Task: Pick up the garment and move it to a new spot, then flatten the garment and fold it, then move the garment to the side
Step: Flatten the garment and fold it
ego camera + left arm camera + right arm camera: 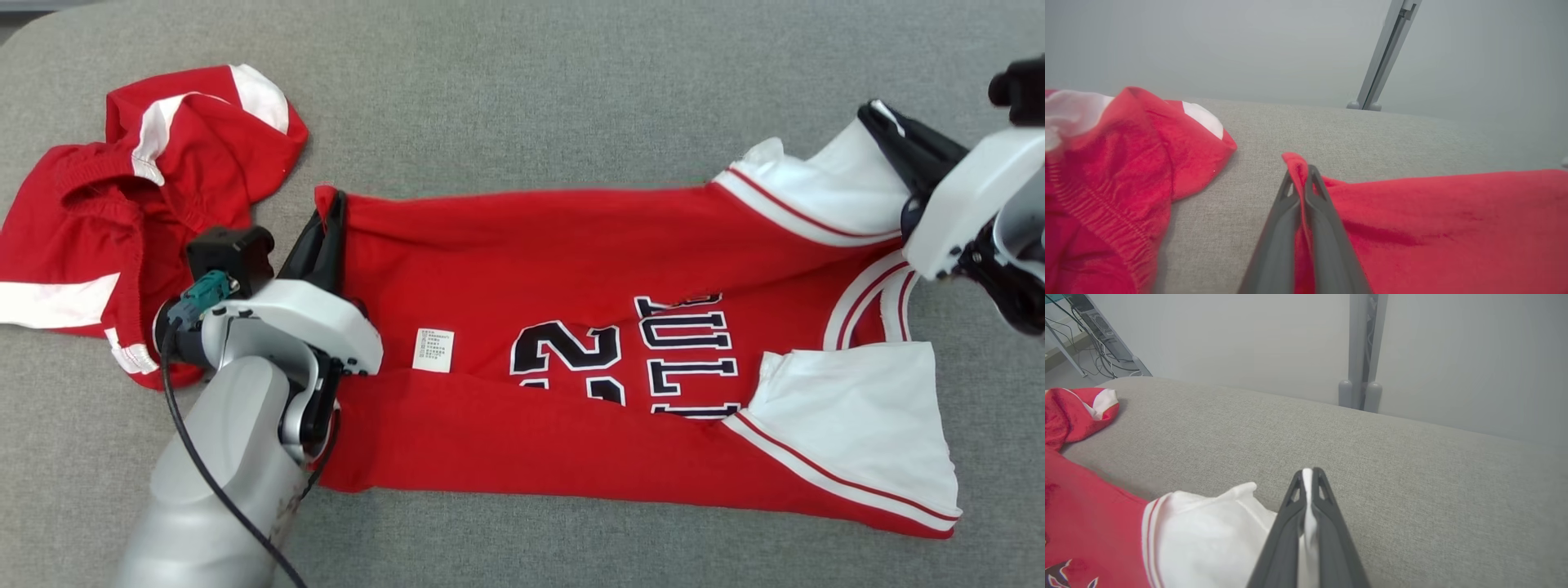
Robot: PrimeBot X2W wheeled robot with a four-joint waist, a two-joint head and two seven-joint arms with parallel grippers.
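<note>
I am looking down at the red jersey (571, 245), which is lying lengthwise across the grey bench (522, 82), its hem end just beside the crumpled red shorts (106, 204) and its neck end well away from them. The lower long edge is lying folded up over the body, partly covering the printed number. The left hand (331, 200) is sitting at the hem corner nearest the shorts, on the far side of the jersey from me. Its two dark fingers are pressing together on a raised fold of red cloth, so it is gripping the jersey there. From the left wrist, that hand (1300, 171) is showing the red hem pinched between its fingers, with the jersey (1433, 220) spreading off on one side and the shorts (1126, 163) lying near on the other, apart from the fingers. The right hand (873, 110) is working at the end farthest from the shorts, clamped narrow on the upper white shoulder panel (824, 188) and lifting its edge a little off the bench. From the right wrist, a strip of white cloth is running between that hand's (1308, 471) closed fingers, the jersey (1090, 514) trailing back toward the shorts (1069, 412). A small white label (433, 349) is facing up on the jersey body, on the half nearer the shorts.
</note>
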